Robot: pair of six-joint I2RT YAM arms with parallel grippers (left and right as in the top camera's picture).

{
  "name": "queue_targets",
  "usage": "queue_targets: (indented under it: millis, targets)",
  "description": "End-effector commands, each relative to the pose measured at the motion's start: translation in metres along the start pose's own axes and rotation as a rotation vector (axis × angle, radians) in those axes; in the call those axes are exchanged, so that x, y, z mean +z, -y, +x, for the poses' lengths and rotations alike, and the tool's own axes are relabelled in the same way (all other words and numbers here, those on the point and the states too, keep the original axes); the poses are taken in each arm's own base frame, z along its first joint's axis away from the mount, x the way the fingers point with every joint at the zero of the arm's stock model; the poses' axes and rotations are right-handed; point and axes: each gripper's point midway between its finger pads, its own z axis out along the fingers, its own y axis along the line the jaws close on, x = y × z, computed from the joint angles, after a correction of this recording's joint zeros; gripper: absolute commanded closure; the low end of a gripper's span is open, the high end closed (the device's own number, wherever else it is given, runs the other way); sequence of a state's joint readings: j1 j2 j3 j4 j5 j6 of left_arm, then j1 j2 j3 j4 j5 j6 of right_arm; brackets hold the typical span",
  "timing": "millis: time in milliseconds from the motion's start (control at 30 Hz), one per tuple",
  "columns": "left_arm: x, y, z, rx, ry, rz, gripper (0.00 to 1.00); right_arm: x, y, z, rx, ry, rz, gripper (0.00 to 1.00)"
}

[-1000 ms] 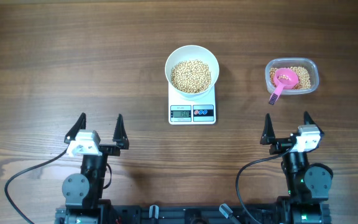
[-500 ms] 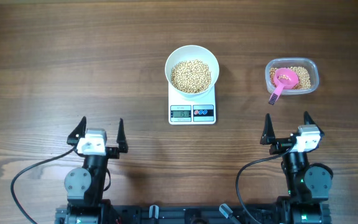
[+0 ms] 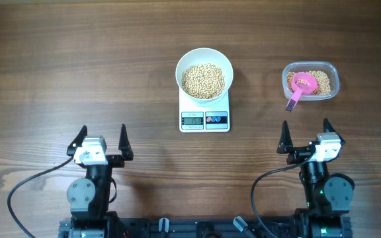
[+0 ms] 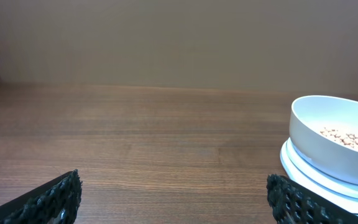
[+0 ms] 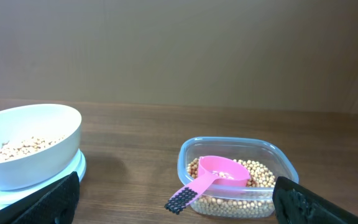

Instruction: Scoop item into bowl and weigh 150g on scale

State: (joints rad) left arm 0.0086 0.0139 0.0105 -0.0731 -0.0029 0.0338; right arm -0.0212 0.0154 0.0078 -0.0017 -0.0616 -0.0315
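Observation:
The white bowl stands on the white scale at mid-table, holding a heap of tan beans. In the left wrist view the bowl sits at the right edge; in the right wrist view the bowl is at the left. More beans lie in a clear container with a pink scoop resting in it. My left gripper is open and empty near the front left. Open and empty too, my right gripper hovers near the front right, short of the container.
The scoop's dark-tipped handle hangs over the container's near rim towards my right gripper. Black cables loop on the table beside both arm bases at the front edge. Bare wooden table spreads to the left and behind the scale.
My left gripper has shifted slightly, swinging right and then back left near the front edge, still open. The right arm, bowl, scale and container have not moved.

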Motion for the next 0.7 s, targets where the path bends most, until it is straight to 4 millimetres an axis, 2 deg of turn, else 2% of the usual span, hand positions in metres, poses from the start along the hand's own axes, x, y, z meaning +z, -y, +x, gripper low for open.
queue_targets:
  millis: [0,667]
  targets:
    - [-0.0003,-0.0035,0.0007,-0.020,0.003,-0.017,0.00,-0.0006,0.0017,-0.0022,0.005,0.012,0.012,0.00]
    - [-0.0003,0.0029,0.0013,-0.012,0.001,0.016,0.00,-0.0006,0.0017,-0.0023,0.005,0.013,0.012,0.00]
